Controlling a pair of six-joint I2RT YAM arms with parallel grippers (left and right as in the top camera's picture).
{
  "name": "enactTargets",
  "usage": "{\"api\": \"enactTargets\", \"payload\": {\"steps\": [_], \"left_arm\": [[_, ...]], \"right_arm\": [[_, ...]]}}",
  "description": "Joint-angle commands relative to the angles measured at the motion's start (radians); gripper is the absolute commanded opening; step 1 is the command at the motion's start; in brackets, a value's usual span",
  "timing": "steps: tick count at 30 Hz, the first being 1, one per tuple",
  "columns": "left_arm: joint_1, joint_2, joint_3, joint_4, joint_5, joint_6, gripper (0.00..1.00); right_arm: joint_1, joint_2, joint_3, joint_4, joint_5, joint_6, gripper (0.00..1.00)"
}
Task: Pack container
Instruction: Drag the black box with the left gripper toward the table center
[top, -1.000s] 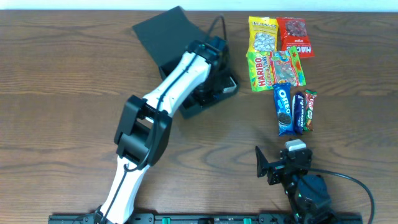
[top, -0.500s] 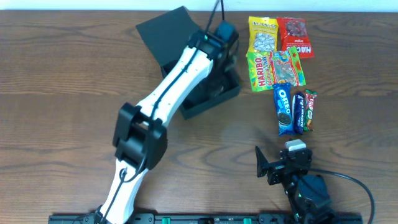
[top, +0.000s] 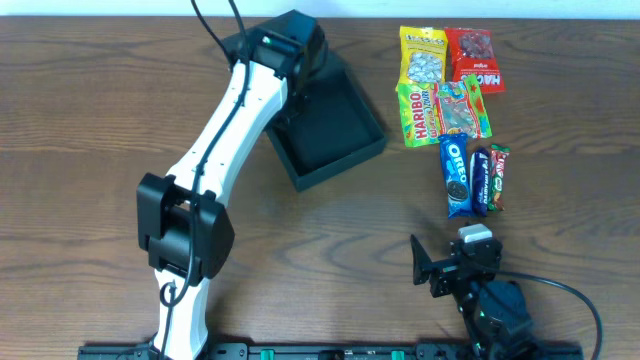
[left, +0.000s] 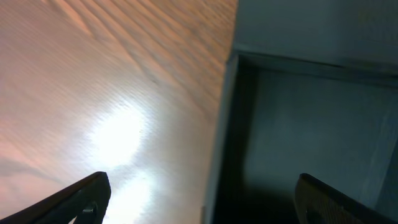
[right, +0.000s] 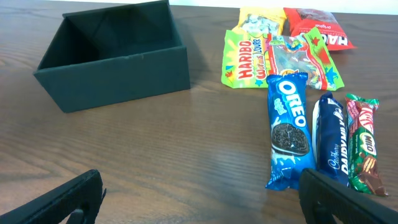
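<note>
One black box (top: 340, 132) upper centre. Three candy bags upper right: yellow bag (top: 423, 55), red bag (top: 475, 58), green Haribo bag (top: 445, 110). Three bars: Oreo (top: 455, 177), Dairy Milk (top: 480, 180), Milo (top: 497, 178).

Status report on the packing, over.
Left gripper open, above box edge. Right gripper open, holding nothing. Box looks empty. Snacks outside, nothing blocking.

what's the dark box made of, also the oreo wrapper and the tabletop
The container looks like matte cardboard: thin flat walls, crisp folded corners, no shine. The Oreo packet seems glossy plastic film, given its highlights and crimped ends. The table shows wood grain with a soft sheen; solid wood or laminate, I cannot tell.
</note>
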Motion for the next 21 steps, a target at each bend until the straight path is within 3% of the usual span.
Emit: {"api": "enactTargets", "payload": {"steps": [1,7,11,15,20,21], "left_arm": [[0.000,0.017,-0.075,0.068,0.053,-0.091,0.95],[0.001,0.017,-0.193,0.140,0.045,-0.163,1.00],[0.000,0.017,-0.254,0.196,0.041,-0.162,0.75],[0.000,0.017,-0.331,0.266,0.044,-0.162,0.57],[0.000,0.017,-0.364,0.291,0.037,-0.139,0.07],[0.000,0.017,-0.364,0.291,0.024,-0.124,0.06]], "right_arm": [[0.004,-0.006,-0.006,-0.003,0.018,-0.010,0.99],[0.004,-0.006,-0.006,-0.003,0.018,-0.010,0.99],[0.004,-0.006,-0.006,-0.003,0.018,-0.010,0.99],[0.004,-0.006,-0.006,-0.003,0.018,-0.010,0.99],[0.004,-0.006,-0.006,-0.003,0.018,-0.010,0.99],[0.004,-0.006,-0.006,-0.003,0.018,-0.010,0.99]]}}
